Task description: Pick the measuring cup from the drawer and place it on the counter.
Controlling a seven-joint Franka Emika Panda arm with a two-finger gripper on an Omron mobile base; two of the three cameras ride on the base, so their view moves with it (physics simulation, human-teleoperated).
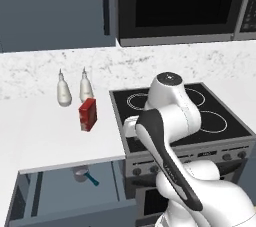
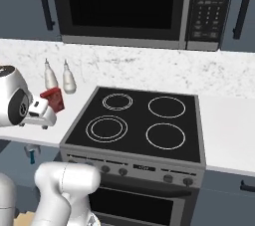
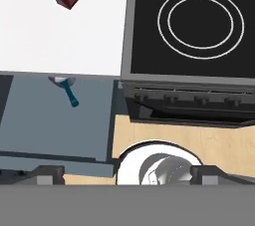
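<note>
The drawer (image 1: 55, 193) stands pulled out below the white counter (image 1: 45, 136). Inside it, near the back, lies the measuring cup (image 1: 81, 173), a small grey cup with a teal handle pointing to the front right. In the hand view the cup (image 3: 62, 80) is half hidden under the counter's edge, and the drawer floor (image 3: 55, 125) around it is bare. My gripper (image 3: 128, 175) is open and holds nothing. It hangs high above the drawer's right end, near the stove's front left corner, up and to the right of the cup. The hand (image 2: 39, 113) also shows over the counter edge.
A red box (image 1: 87, 114) and two white shakers (image 1: 64, 91) stand on the counter left of the black stove top (image 1: 200, 116). A microwave (image 2: 119, 6) and upper cabinets hang above. My own arm (image 1: 165, 156) blocks the stove's front in the left base view.
</note>
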